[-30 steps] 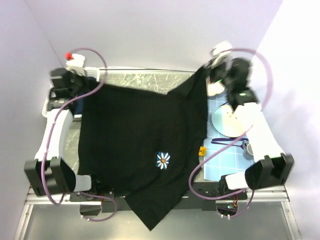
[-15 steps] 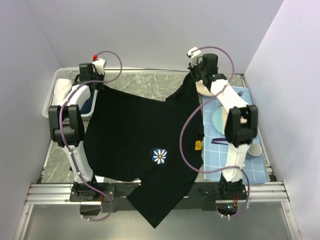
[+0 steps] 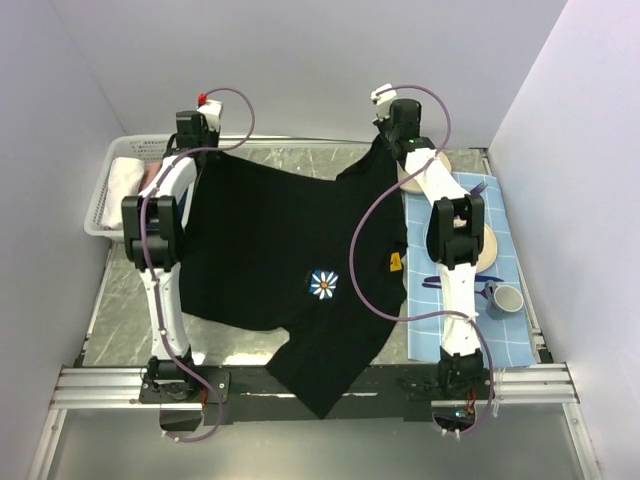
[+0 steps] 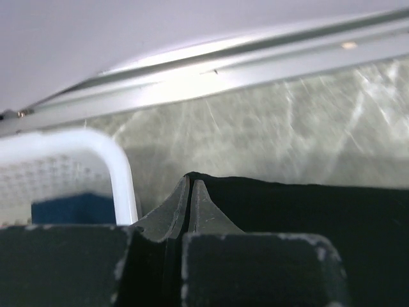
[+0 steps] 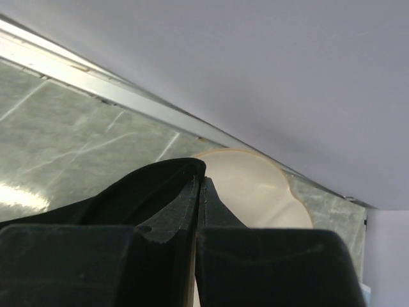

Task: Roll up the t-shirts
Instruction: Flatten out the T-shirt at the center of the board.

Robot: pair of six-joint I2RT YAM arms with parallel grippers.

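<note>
From the overhead camera I see the black t-shirt (image 3: pixel 280 240) spread chest-up on the grey marbled surface (image 3: pixel 300 165), starting just right of the white basket (image 3: pixel 103 190) and running well away from it. Its white-and-blue flower print (image 3: pixel 323 284) faces up, nearer to me than the basket, with the small yellow mark (image 3: pixel 395 264) further right again. The shirt's lowest part hangs off the surface's front edge, over the metal rail (image 3: pixel 110 380).

The left end effector (image 3: pixel 196 150) sits just beside the basket's right end, at the shirt's far corner on that side. In its wrist view the fingers (image 4: pixel 182 203) are pressed together on the edge of the black cloth, which stretches off to the right, away from the basket rim.

The right end effector (image 3: pixel 388 138) is well to the right of the basket, at the shirt's other far corner. Its wrist view shows the fingers (image 5: pixel 172 204) pressed together with black cloth draped along the left one, so I read it as pinching the shirt. Just past its tips lies a cream plate (image 5: pixel 255 185).

On the side of the shirt away from the basket lies a blue checked cloth (image 3: pixel 505 215) carrying a grey cup (image 3: pixel 505 298). Something blue (image 4: pixel 70 208) lies inside the basket
</note>
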